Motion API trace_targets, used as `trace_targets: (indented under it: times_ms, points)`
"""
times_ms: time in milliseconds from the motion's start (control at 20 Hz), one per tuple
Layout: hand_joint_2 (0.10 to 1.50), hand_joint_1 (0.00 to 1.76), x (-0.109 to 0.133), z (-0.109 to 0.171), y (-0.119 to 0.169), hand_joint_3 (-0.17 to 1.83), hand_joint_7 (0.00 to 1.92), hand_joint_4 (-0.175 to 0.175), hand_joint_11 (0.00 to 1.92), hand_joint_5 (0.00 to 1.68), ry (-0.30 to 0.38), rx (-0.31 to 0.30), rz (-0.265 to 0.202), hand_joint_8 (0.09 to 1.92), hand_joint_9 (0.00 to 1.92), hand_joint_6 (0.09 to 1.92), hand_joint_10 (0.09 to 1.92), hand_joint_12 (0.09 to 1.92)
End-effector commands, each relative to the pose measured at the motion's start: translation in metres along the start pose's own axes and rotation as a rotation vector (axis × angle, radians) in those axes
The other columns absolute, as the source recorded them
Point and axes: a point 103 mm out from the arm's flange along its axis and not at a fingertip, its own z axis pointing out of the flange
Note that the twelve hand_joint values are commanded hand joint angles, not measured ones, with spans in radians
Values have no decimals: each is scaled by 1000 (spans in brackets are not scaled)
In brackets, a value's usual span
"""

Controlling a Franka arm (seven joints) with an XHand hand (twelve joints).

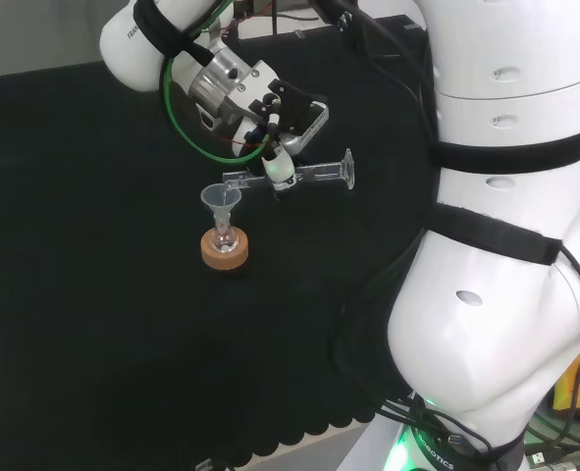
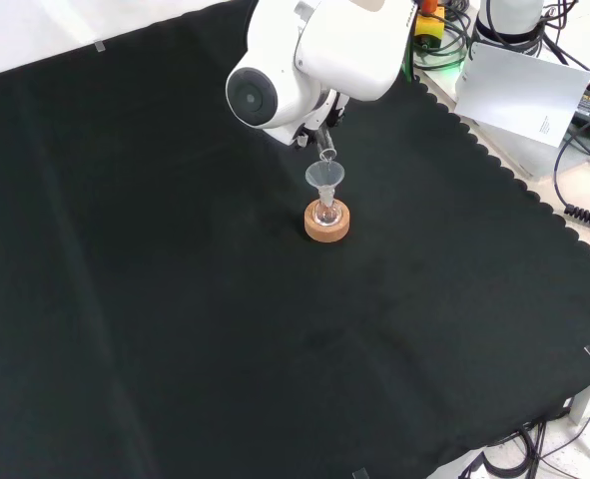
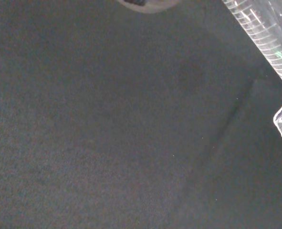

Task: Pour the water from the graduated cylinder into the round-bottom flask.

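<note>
The hand (image 1: 282, 132) has its fingers (image 1: 280, 169) curled round the middle of the graduated cylinder (image 1: 304, 175), and that is a good place to hold it, because it looks see-through, thin, light, slippery and easy to break. The cylinder lies almost flat in the air above the bench (image 1: 93, 294), with its mouth just over a small clear funnel (image 1: 222, 199). The funnel sits in the tiny round-bottom flask (image 1: 224, 235), which stands on a cork ring (image 1: 224, 251) and looks easy to knock over.
</note>
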Motion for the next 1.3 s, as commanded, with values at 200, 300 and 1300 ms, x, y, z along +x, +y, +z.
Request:
trace_targets:
  times_ms: [200,300,1300]
  points:
    - [1128,1255,-1,0,-1,0,977,-175,1220,938,-1,1,2,1042,1468,1046,87,795]
    - [1128,1255,0,0,-1,0,976,-175,1220,938,-3,6,4,1042,1468,1046,87,795]
    - [1129,1255,2,-1,0,0,975,-175,1220,937,-1,26,13,1044,1468,1047,87,796]
